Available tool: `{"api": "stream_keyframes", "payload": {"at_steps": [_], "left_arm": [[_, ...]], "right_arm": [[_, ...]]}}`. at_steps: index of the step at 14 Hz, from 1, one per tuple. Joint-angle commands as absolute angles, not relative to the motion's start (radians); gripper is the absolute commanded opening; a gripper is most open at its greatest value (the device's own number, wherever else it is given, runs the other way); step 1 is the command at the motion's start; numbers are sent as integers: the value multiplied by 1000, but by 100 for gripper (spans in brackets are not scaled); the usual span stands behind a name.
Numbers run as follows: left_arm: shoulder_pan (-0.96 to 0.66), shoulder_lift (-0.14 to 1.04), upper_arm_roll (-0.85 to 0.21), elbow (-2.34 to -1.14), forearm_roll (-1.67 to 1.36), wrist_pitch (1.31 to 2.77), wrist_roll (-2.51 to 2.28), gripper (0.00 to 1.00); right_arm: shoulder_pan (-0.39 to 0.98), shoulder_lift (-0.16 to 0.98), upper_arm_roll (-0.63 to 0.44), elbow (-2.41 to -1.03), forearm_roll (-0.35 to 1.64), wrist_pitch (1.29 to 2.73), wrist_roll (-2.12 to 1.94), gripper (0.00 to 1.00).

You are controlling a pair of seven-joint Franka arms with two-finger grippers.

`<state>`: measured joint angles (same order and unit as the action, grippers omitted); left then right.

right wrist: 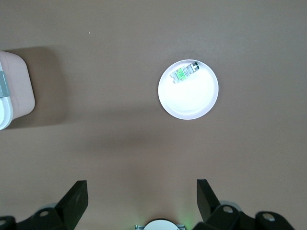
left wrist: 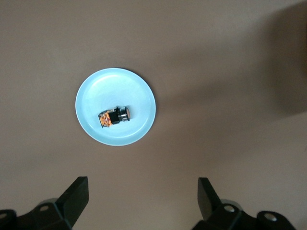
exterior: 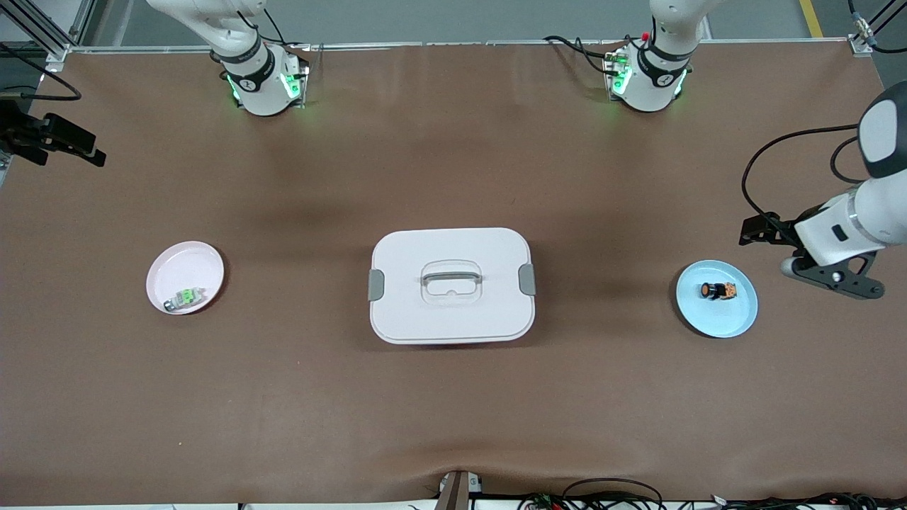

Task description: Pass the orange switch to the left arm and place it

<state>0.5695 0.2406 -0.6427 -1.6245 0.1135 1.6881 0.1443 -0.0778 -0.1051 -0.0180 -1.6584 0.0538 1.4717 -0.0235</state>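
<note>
The orange switch (exterior: 717,290) lies on its side on a light blue plate (exterior: 717,315) toward the left arm's end of the table. It also shows in the left wrist view (left wrist: 115,116), on that plate (left wrist: 96,96). My left gripper (exterior: 840,278) hangs open and empty over the bare table beside the blue plate, apart from it; its fingers stand wide in the left wrist view (left wrist: 142,184). My right gripper (right wrist: 141,184) is open and empty, high over the table near its own base. The white box (exterior: 451,312) sits mid-table between the plates.
A pink plate (exterior: 177,262) toward the right arm's end holds a small silver-and-green switch (exterior: 186,298); both show in the right wrist view (right wrist: 192,100). My black right gripper sticks in at that end's table edge. Cables lie along the table edge nearest the front camera.
</note>
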Motion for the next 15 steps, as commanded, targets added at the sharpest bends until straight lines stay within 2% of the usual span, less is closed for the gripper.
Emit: {"api": "stream_keyframes", "payload": {"at_steps": [1, 5, 11, 13, 15], "left_arm": [[574, 238, -689, -1571, 100, 1635, -77, 100], [574, 178, -756, -1554, 107, 1594, -420, 100], [555, 170, -733, -1488, 103, 1493, -410, 100], [433, 132, -607, -1483, 97, 1454, -361, 100], [205, 98, -363, -1483, 56, 1454, -336, 100]], "right_arm": [[-86, -92, -8, -1631, 34, 1454, -25, 100], [-87, -92, -8, -1631, 28, 1454, -25, 100], [-86, -92, -8, -1629, 26, 1454, -26, 100], [-86, -92, -8, -1629, 26, 1454, -26, 100], [-86, -92, -8, -1629, 26, 1454, -26, 100]]}}
